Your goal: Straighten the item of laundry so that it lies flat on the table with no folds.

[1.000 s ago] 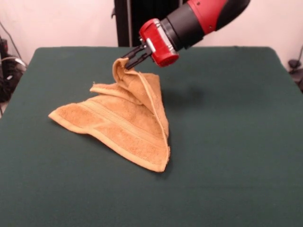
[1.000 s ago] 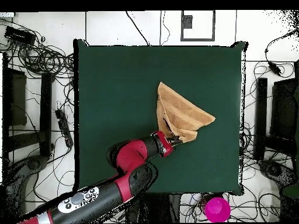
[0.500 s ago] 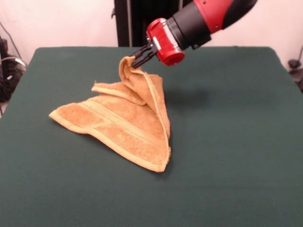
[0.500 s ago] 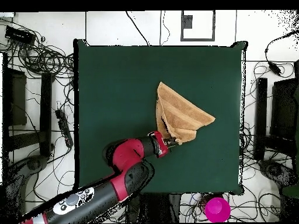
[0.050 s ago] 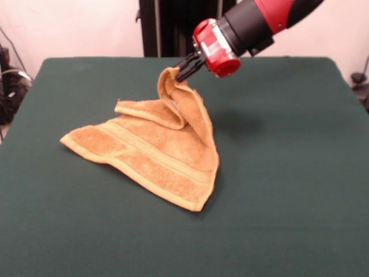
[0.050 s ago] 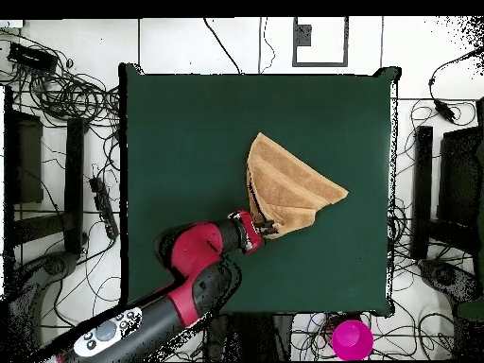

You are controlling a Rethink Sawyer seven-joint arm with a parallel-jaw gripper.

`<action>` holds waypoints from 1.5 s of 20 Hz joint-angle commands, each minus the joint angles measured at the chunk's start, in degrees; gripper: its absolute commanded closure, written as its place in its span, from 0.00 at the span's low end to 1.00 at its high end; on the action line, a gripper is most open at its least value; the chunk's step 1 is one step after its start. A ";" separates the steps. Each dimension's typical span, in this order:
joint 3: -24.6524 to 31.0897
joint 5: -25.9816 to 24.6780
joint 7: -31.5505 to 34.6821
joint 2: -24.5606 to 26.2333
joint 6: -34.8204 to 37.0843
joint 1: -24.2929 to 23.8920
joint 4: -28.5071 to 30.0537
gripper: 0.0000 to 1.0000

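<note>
The golden-tan towel, the item of laundry (image 5: 155,153) (image 6: 288,184), lies folded into a rough triangle on the dark green table (image 5: 288,173) (image 6: 180,142). One corner is lifted off the cloth and rises to a peak. My gripper (image 5: 183,72) (image 6: 264,227) is shut on that raised corner, with the red wrist behind it up and to the right in the front view. The rest of the towel drapes down from the pinch, its banded edge resting on the table toward the front.
A magenta cup (image 6: 352,339) stands off the table past its lower edge in the overhead view. Cables and black stands surround the table on the floor.
My gripper has carried the held corner to the right in the front view. The towel's right side has been dragged along and spread a little wider.
</note>
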 commanded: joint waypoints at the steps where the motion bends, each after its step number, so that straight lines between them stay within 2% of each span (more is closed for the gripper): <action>1: 14.68 2.13 12.64 -4.42 -1.79 -0.22 -6.87 1.00; 7: 22.45 1.82 10.10 -9.40 -8.20 -3.01 -5.21 1.00; 14: 28.18 0.25 9.64 -11.80 -10.72 -5.44 -5.68 1.00; 18: 26.11 -0.81 10.57 -9.35 -5.71 -4.63 -8.42 1.00; 22: 26.32 -2.80 9.14 -10.71 -0.83 -5.27 -8.69 1.00; 30: 37.64 -10.01 -3.13 -21.55 3.28 -13.10 -5.07 1.00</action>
